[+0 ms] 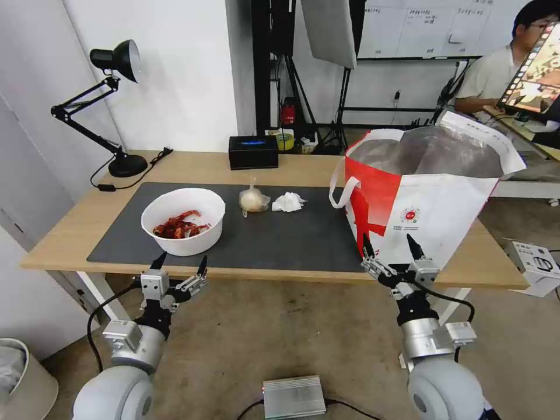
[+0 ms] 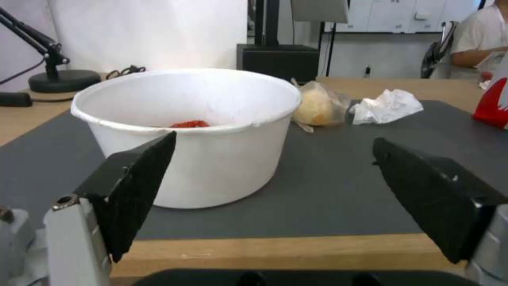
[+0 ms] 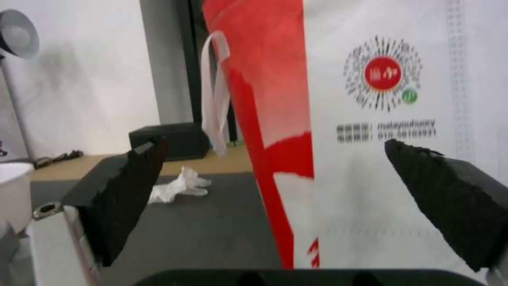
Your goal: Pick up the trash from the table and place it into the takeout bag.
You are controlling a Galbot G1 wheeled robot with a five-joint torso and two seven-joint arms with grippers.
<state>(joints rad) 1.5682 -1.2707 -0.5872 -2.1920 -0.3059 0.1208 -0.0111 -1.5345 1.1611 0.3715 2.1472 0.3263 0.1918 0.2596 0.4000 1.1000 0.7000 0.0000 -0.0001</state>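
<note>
On the table's dark mat stand a white bowl of red crayfish shells, a small knotted clear bag with a pale lump, and a crumpled white tissue. The white and red takeout bag stands open at the table's right end. My left gripper hangs open just off the table's front edge, in front of the bowl. My right gripper is open too, right in front of the takeout bag. The tissue lies to the left of the bag.
A black desk lamp stands at the table's back left and a black box at the back middle. A grey metal unit lies on the floor between my arms. A white bin is at lower left.
</note>
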